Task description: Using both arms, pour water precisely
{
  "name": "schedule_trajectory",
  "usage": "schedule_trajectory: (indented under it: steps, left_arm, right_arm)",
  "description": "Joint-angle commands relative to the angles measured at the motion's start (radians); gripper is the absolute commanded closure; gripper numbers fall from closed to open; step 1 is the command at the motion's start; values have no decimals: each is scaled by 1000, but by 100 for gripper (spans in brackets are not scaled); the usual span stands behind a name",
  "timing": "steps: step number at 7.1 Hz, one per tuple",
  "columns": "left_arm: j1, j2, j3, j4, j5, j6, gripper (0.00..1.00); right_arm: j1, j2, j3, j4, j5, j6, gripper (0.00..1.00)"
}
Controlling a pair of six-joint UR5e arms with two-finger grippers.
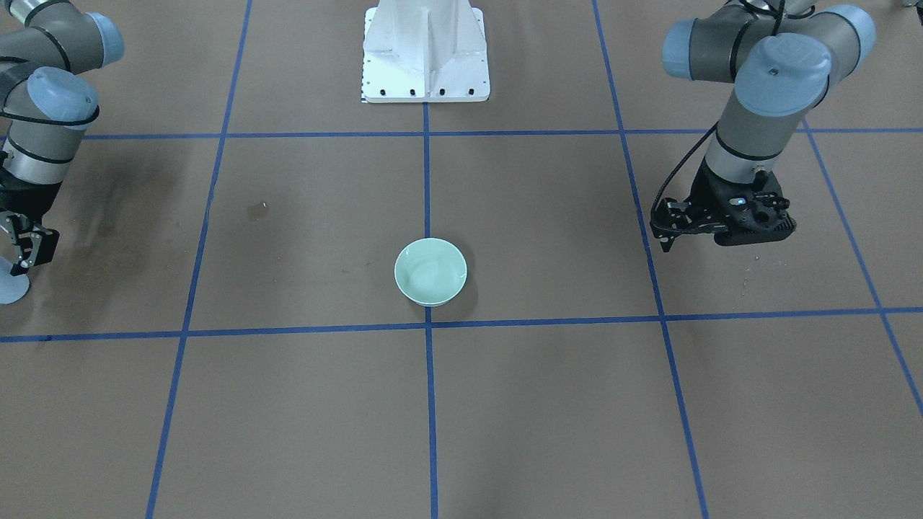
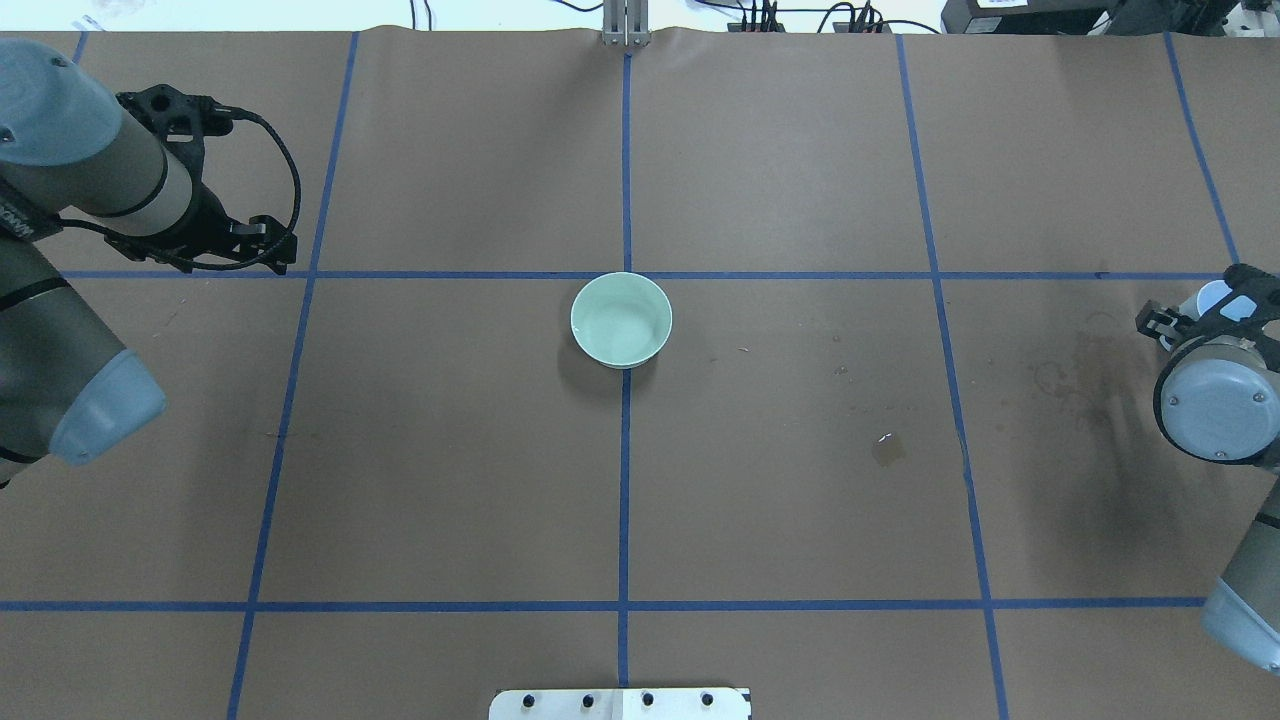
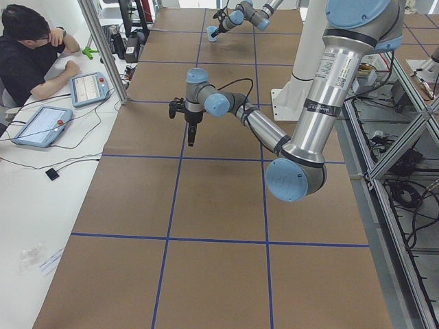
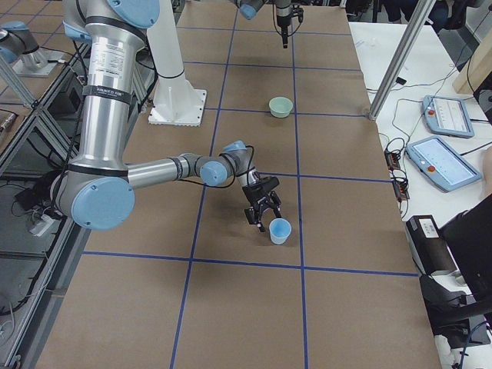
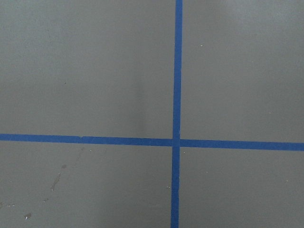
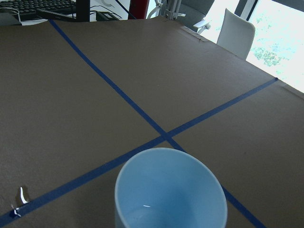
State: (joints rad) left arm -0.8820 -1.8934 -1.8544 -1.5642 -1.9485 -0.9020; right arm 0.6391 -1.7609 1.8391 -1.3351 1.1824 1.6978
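- Right gripper [image 4: 264, 214], jaws spread, sits right at the blue cup [image 4: 280, 231]; I'd say it isn't grasped yet.
- Water [image 6: 145, 206]: just a glint low inside that cup.
- Left gripper [image 3: 191, 139] carries nothing; its jaws are spread.
- Next, I reckon: squeeze the cup squarely and carry it level to the green bowl [image 1: 430, 272], well apart, between the grippers.

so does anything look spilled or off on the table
Yes: a small shiny puddle sits on the brown paper, on the robot's right of the green bowl. Dark, damp-looking stains spread nearer the light blue cup. Likely stray water.
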Motion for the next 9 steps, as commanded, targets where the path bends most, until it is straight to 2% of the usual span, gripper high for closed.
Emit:
schedule_trajectory:
  steps: [1, 3, 4, 6, 8, 9]
  left_arm:
    - [0, 0, -2, 1, -1, 0, 0]
    - [2, -4, -2, -3, 0, -1, 0]
    - [2, -38, 0, -4, -1, -11, 0]
    - [52, -172, 12, -25, -4, -261, 0]
    - [170, -341, 133, -72, -4, -450, 0]
    - [210, -389, 220, -174, -1, -510, 0]
  right_arm:
    - [-12, -83, 156, -53, 60, 2, 1]
    - [-12, -63, 375, -310, 104, -48, 1]
    - [51, 16, 418, -417, 140, -202, 1]
    - [266, 226, 395, -583, 299, -573, 1]
    - [405, 308, 307, -593, 405, -840, 1]
    - [486, 345, 263, -584, 492, -959, 1]
